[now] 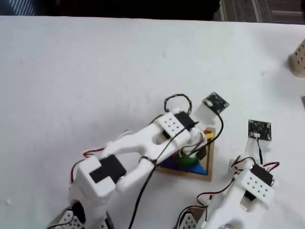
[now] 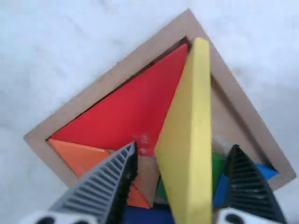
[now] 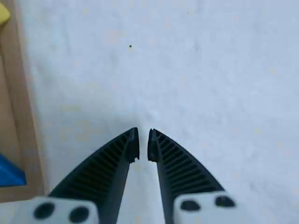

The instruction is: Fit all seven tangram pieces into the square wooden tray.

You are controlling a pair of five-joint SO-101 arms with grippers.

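The square wooden tray holds a large red triangle, orange pieces, a green piece and blue pieces. A yellow piece stands tilted on edge in the tray, leaning against the red triangle. My left gripper is open around it, with a small gap on each side. In the high view the left arm hangs over the tray. My right gripper is shut over bare table, just beside the tray's rim; its arm is right of the tray.
A pale wooden object stands at the table's right edge. The white table stretches wide to the left and the back. Cables loop above the left arm's wrist.
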